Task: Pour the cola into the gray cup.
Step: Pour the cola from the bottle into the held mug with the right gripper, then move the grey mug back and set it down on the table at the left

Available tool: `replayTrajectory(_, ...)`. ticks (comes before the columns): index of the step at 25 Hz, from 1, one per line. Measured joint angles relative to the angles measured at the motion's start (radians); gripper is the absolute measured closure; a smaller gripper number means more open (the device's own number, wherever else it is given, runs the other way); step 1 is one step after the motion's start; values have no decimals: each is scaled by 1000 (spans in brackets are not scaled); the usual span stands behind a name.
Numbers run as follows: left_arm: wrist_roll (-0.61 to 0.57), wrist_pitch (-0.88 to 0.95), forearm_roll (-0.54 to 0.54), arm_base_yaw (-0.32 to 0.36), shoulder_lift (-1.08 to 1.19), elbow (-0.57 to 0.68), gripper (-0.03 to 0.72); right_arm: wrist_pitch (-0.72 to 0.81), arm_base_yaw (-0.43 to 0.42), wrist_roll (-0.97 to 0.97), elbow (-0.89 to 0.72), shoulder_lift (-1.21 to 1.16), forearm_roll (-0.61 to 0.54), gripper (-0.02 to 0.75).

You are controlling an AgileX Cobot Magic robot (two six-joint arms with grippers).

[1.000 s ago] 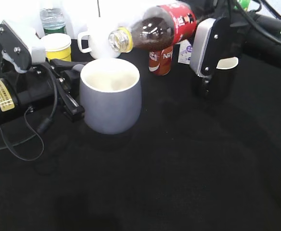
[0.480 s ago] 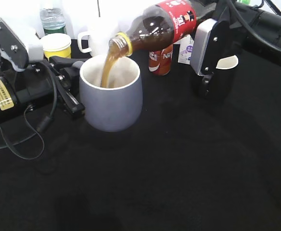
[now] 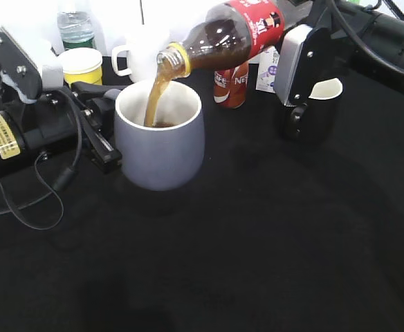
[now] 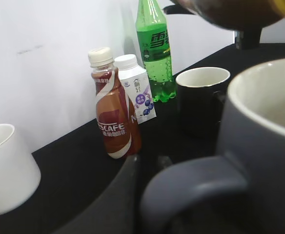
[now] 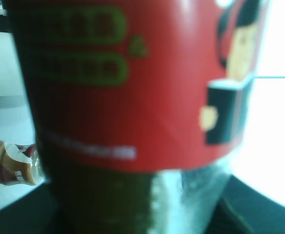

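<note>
The gray cup (image 3: 159, 142) is held upright above the black table, and dark liquid shows at its bottom. The cola (image 3: 233, 34) is tilted mouth-down above its rim, and a brown stream runs from the yellow-ringed mouth into the cup. My right gripper (image 3: 285, 22) is shut on the bottle's lower part, and the red label (image 5: 132, 78) fills the right wrist view. My left gripper (image 3: 104, 131) is at the cup's left side, closed on the handle (image 4: 191, 181). One finger (image 4: 125, 195) shows beside the handle and the other is hidden.
A black mug (image 3: 314, 111) stands under the right arm. A coffee bottle (image 3: 231, 86), a small carton (image 4: 138, 87) and a green soda bottle (image 4: 154, 53) stand at the back. A white mug (image 3: 134, 59), a yellow cup (image 3: 83, 66) and a water bottle (image 3: 74, 24) are at the back left.
The cola bottle has tipped further. Cola now streams into the cup and pools at its bottom. The left arm has not moved.
</note>
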State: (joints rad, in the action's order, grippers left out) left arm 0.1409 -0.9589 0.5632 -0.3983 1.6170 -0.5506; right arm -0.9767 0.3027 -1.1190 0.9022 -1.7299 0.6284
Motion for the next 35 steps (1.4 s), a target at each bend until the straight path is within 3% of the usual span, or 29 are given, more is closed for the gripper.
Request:
replayTrajectory(8, 0, 3, 0, 0, 1, 0, 623, 9, 0, -4, 0, 0, -1, 352)
replayTrajectory(15, 0, 7, -26, 0, 1, 0, 623, 39, 0, 238, 0, 0, 35, 352)
replayTrajectory(17, 0, 7, -27, 0, 1, 0, 623, 32, 0, 431, 0, 0, 60, 352)
replayTrajectory(19, 0, 7, -31, 0, 1, 0, 623, -21, 0, 756, 0, 0, 66, 352)
replayTrajectory(23, 0, 7, -49, 0, 1, 0, 623, -54, 0, 1363, 0, 0, -20, 352)
replayTrajectory(26, -6, 7, -112, 0, 1, 0, 623, -60, -3, 1499, 0, 19, -24, 352)
replayTrajectory(28, -44, 8, -172, 0, 1, 0, 623, 24, -24, 1520, -18, 100, -33, 352)
replayTrajectory(32, -149, -5, -395, 5, 9, 0, 623, 116, -115, 1541, -136, 250, -94, 352)
replayTrajectory(35, -164, -118, -476, 43, 87, -4, 623, 138, -181, 1541, -261, 337, -180, 353)
